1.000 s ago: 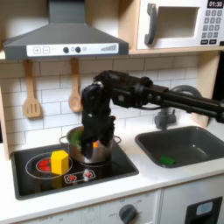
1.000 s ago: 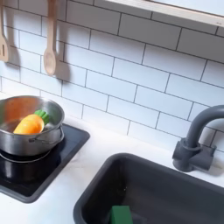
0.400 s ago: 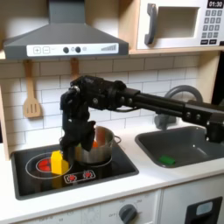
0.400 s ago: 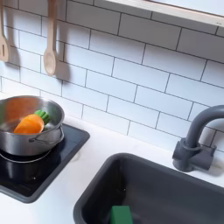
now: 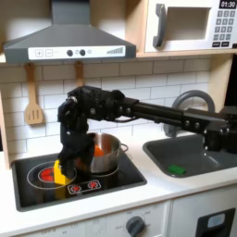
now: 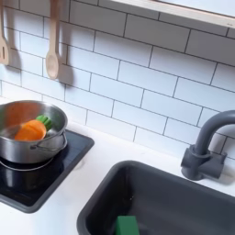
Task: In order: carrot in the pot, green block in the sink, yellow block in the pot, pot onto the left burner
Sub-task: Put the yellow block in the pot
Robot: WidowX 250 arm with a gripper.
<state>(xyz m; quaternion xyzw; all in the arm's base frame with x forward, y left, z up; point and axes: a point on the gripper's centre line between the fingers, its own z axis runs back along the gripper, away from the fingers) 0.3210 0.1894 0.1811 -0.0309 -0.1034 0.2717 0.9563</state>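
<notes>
Gripper (image 5: 65, 164): has moved from the pot (image 5: 100, 154) to the yellow block (image 5: 60, 172); grip unclear.
Carrot (image 6: 31, 129): stays in pot.
Green block (image 6: 127, 225): unchanged in sink (image 6: 174, 197).

in the first exterior view the gripper (image 5: 64, 167) covers part of the yellow block (image 5: 59, 173); its jaws are too blurred to read. in the second exterior view the bottom edge cuts the green block (image 6: 127, 226)

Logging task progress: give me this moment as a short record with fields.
carrot: lying inside the pot
pot: on the stove, right burner in the first exterior view
green block: in the sink
yellow block: on the left burner
gripper: lowered at the yellow block, jaws unclear
steps left: yellow block into pot, pot to left burner
</notes>
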